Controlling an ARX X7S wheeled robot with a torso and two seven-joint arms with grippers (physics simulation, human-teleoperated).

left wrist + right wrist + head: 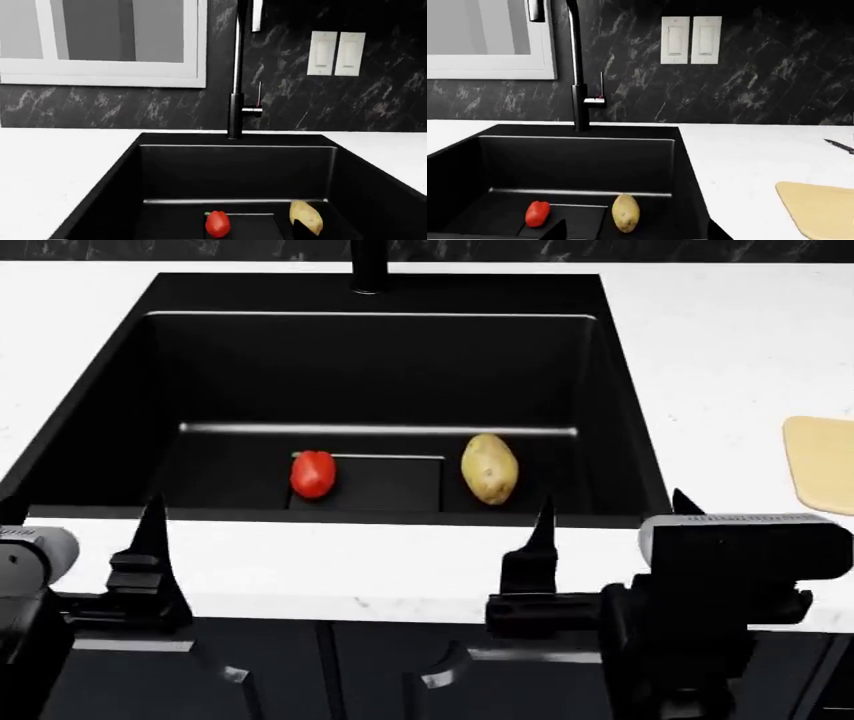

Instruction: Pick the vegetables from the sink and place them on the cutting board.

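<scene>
Starting out — both vegetables lie in the sink; your right gripper, released and empty, must reach the potato first.

L pincer open, R pincer open, both fwd

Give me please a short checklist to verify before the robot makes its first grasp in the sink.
1. Small glossy red bell pepper lies free on the matte black sink floor: ok.
2. Oval yellow-brown potato is apart from the pepper: ok.
3. Light tan wooden cutting board surface is bare where visible: ok.
4. Left gripper open: ok.
5. Right gripper open: ok.
6. Whole board is visible: not ok.
</scene>
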